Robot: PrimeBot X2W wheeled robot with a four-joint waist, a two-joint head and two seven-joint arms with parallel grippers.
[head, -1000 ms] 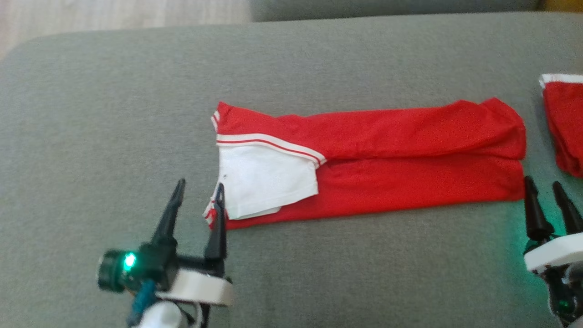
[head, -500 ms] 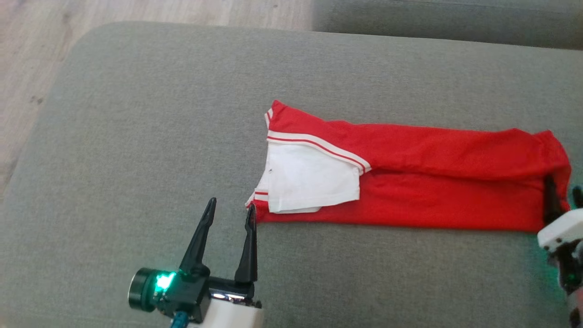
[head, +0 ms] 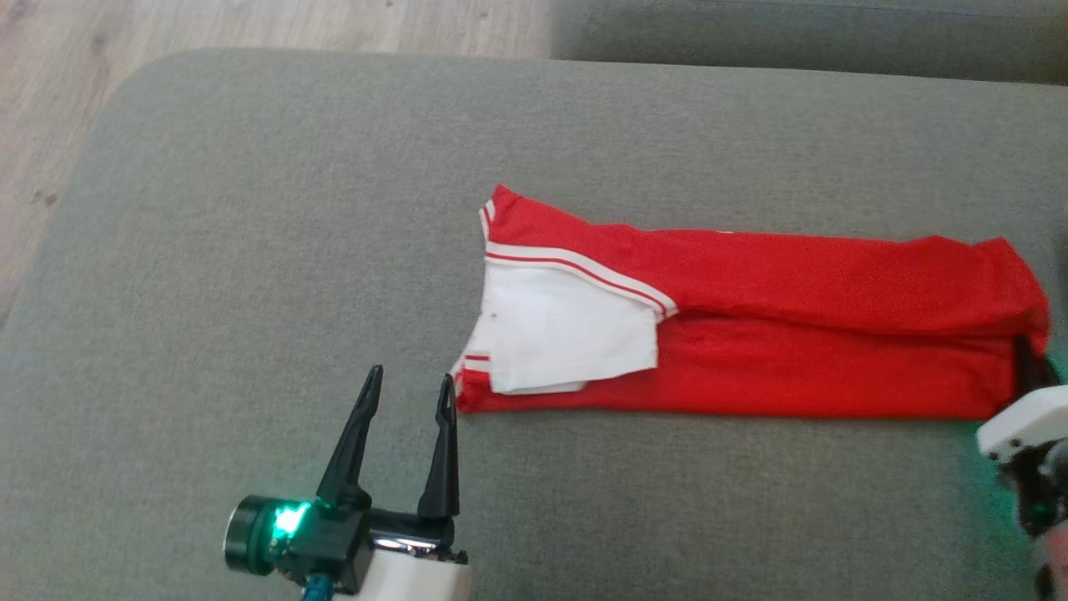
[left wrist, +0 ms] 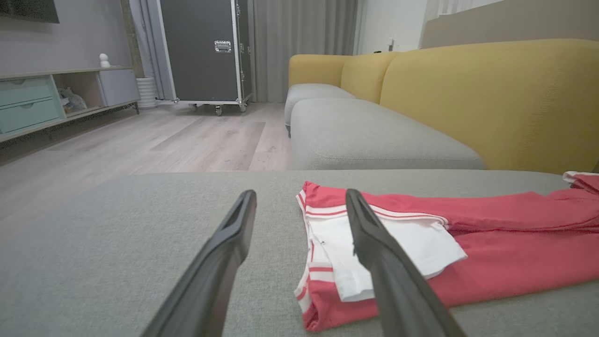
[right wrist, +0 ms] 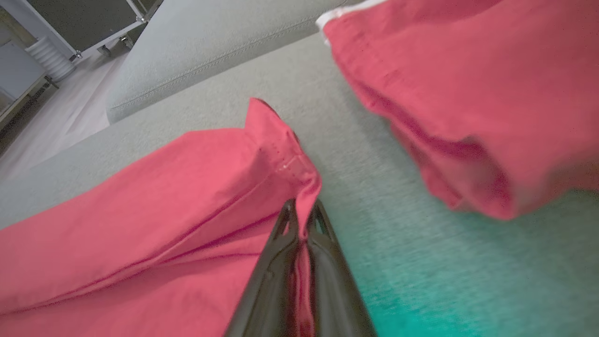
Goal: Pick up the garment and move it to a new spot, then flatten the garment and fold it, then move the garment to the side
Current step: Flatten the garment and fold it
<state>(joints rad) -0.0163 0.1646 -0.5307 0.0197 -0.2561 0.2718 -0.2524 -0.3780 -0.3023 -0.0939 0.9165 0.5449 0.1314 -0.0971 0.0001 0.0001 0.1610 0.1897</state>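
Pinching the right-hand end of the garment (head: 793, 351) with the right gripper (right wrist: 302, 210), fingers closed together and red hem cloth bunched over their tips. Leaving the rest of it flat on the grey sofa cushion (head: 250, 209) as a long narrow band, long axis running across the head view from the robot's left to its right, white-panelled end at the left, plain red end at the right. Reaching in from the near side with the right arm, low over the cushion, at the band's near right corner. Holding the left gripper (head: 411, 377) spread wide and empty, fingers pointing away from the robot, low over the cushion at the opposite end. Placing its right finger just beside the near left corner of the white end; touching or just apart, impossible to tell. Judging the left arm the nearer one for that corner, needing only a short shift rightward to straddle the cloth before closing. Noting a second red garment (right wrist: 468, 93) lying near the pinched end, apart from it.
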